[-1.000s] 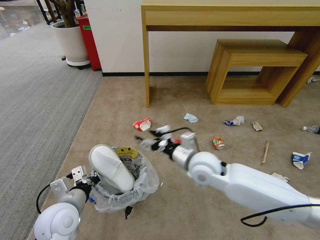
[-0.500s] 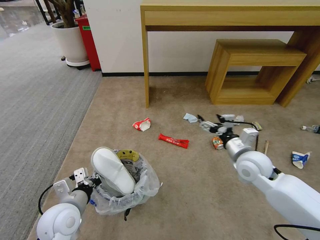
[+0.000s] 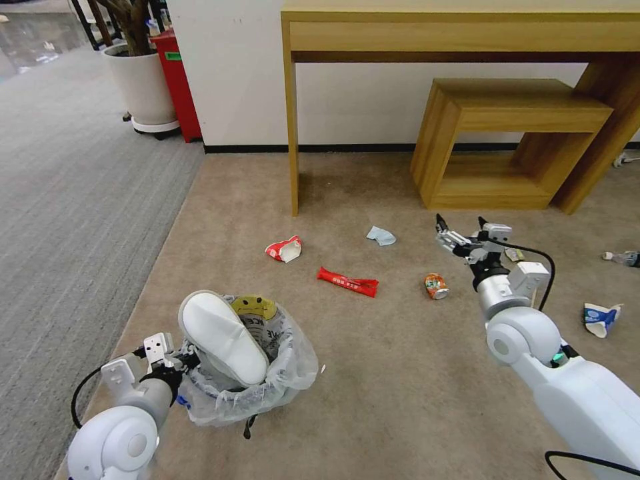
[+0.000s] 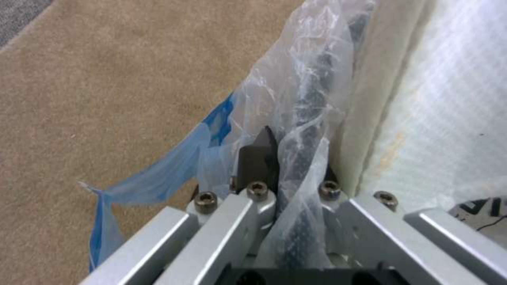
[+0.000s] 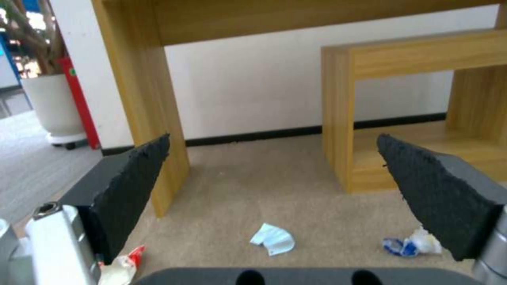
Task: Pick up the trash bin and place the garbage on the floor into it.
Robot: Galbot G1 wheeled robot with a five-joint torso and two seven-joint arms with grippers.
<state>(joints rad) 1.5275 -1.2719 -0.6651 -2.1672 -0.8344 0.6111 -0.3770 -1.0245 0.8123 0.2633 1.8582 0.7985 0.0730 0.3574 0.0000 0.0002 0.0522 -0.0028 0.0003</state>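
Note:
The trash bin (image 3: 267,390), lined with a clear bag showing a yellow smiley, hangs at the lower left with a white slipper (image 3: 223,337) standing in it. My left gripper (image 3: 179,363) is shut on its rim; the left wrist view shows the gripper (image 4: 288,162) pinching bag and rim (image 4: 311,91) beside the slipper (image 4: 438,99). My right gripper (image 3: 460,223) hovers open and empty over the floor (image 3: 373,373), beyond a crushed can (image 3: 436,286). A long red wrapper (image 3: 347,281), a red-white wrapper (image 3: 285,248), a blue paper (image 3: 381,235), a blue-white carton (image 3: 600,318) and a bottle (image 3: 620,257) lie scattered.
A wooden desk (image 3: 460,33) and a low wooden shelf (image 3: 513,140) stand against the wall beyond the litter. A white plant pot (image 3: 143,87) and a red bin (image 3: 179,80) are at the far left, on grey ribbed carpet (image 3: 67,200). Between the open fingers (image 5: 132,186) lies the blue paper (image 5: 273,239).
My right arm has swung right and farther out, from beside the bin to past the can. The long red wrapper it covered now shows. The left arm and bin have held still.

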